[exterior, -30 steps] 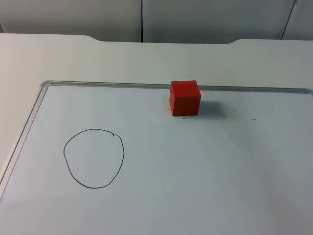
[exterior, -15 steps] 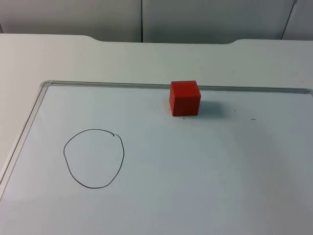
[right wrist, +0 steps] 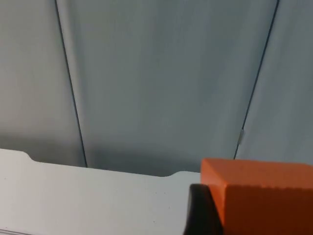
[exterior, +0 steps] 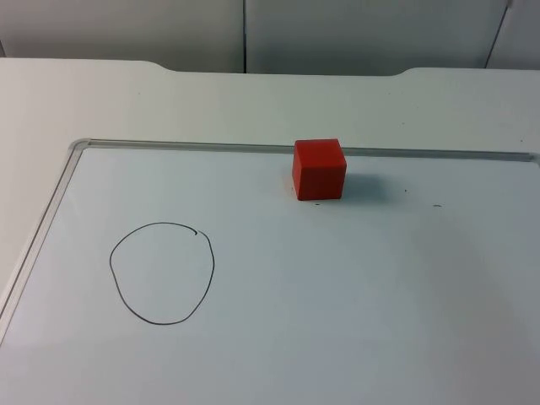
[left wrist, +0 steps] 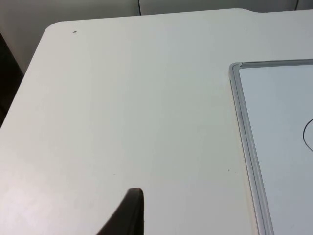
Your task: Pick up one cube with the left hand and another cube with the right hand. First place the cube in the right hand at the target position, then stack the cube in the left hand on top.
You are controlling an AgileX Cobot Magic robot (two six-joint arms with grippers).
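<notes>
A red cube [exterior: 320, 169] sat on the whiteboard [exterior: 337, 287] close to its far edge, right of centre, while the hand-drawn circle [exterior: 162, 272] marking the target lay well apart toward the board's left side, with nothing inside it. In the right wrist view an orange-red cube [right wrist: 259, 196] stood pressed against a black fingertip [right wrist: 200, 210] of the right gripper [right wrist: 230, 218], raised clear of the table with the grey partition wall [right wrist: 156, 83] behind it; the cube appeared to be in that gripper's grasp, though its second finger could not be seen. The left gripper [left wrist: 128, 215] hung over the bare white table [left wrist: 122, 107] just outside the whiteboard's left frame, holding nothing visible; how far its fingers were parted could not be told. The cube on the board looked yet to be collected by the left arm. The risk from here: a one-sided or shallow hold could let the raised cube slip during transfer, and a placement off the circle's middle would leave the second cube a poor base.
</notes>
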